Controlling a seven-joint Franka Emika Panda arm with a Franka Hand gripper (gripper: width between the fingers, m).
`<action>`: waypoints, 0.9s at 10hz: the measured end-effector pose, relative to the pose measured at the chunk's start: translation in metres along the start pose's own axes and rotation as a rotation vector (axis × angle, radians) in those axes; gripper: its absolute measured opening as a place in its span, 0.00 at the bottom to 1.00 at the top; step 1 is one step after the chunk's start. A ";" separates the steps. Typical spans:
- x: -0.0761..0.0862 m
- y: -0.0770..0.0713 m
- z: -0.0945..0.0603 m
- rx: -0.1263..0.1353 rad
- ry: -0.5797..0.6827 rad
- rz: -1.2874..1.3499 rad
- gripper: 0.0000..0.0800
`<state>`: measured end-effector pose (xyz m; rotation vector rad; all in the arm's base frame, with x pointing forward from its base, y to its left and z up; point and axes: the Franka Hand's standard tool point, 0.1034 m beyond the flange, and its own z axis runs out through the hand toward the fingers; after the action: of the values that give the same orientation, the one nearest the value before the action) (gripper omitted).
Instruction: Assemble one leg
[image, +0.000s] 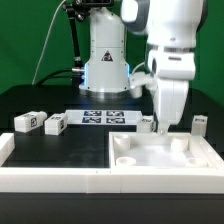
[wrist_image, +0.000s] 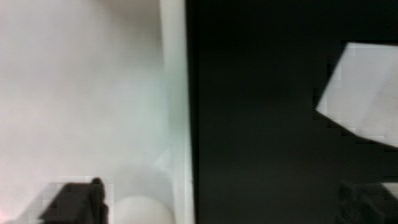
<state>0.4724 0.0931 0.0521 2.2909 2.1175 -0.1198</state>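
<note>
Gripper (image: 166, 128) is hanging low over the far edge of the white tray-shaped piece (image: 165, 160), on the exterior view's right half of the black table (image: 40, 100). In the wrist view the fingers (wrist_image: 71, 202) are standing wide apart. They are spanning the tray piece's edge and a strip of bare table, and are clamping nothing.

The nearest leg (image: 147, 124) is lying on the table just beside the gripper, on the exterior view's left of it, just beyond the tray piece's far edge. Whether it is touching a finger cannot be told. The right leg (image: 199, 124) is lying near the tray piece's far right corner.

The leftmost leg (image: 28, 121) and the second left leg (image: 55, 123) are lying side by side at the exterior view's left, well apart from the gripper.

The marker board (image: 108, 117) is lying flat between the second left leg and the nearest leg, with the robot base (image: 105, 60) standing behind it. A white border rail (image: 50, 172) is running along the near side.

A blurred white patch (wrist_image: 356, 85) is showing on the table in the wrist view. It is too soft to identify.
</note>
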 end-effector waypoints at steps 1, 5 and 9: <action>0.003 -0.005 -0.011 -0.002 -0.009 0.015 0.81; 0.006 -0.007 -0.018 -0.006 -0.011 0.082 0.81; 0.013 -0.015 -0.016 0.000 -0.004 0.509 0.81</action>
<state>0.4592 0.1078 0.0672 2.7307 1.4629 -0.1120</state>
